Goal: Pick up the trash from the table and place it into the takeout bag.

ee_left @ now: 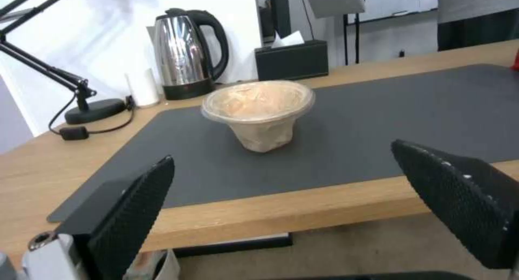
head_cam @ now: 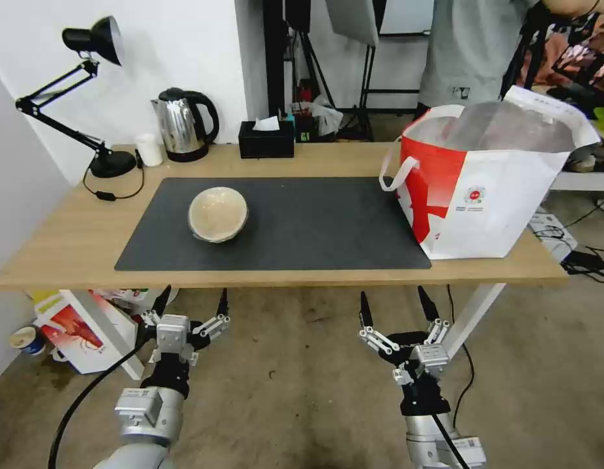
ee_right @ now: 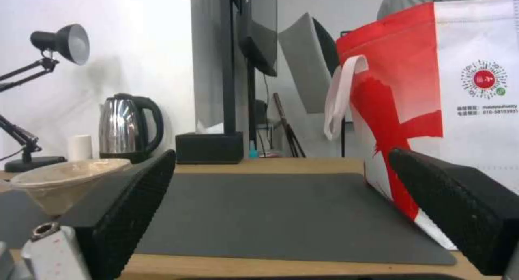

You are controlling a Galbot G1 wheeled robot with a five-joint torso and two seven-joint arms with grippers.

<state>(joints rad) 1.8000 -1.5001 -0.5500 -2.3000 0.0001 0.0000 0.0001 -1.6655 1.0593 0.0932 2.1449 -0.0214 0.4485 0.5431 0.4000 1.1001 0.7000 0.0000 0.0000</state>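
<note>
A shallow tan bowl [head_cam: 217,213] [ee_left: 258,109] [ee_right: 59,180], the trash in view, sits on the left half of the dark grey mat [head_cam: 302,225] on the light-wood table [head_cam: 67,241]. At the table's right end stands the big white-and-red takeout bag [head_cam: 484,189] [ee_right: 449,109], mouth open, foil lining showing. My left gripper [head_cam: 192,305] [ee_left: 286,190] is held open in front of the front edge of the table, in line with the bowl. The right gripper [head_cam: 399,307] [ee_right: 281,199] is open too, in front of the front edge and left of the bag. Both hold nothing.
Along the back edge stand a black desk lamp [head_cam: 86,98], a small white cup [head_cam: 148,150], a steel kettle [head_cam: 183,124] and a black tissue box [head_cam: 266,139]. A white-and-red box [head_cam: 77,332] lies on the floor under the left end. White table leg [head_cam: 474,312] near my right gripper.
</note>
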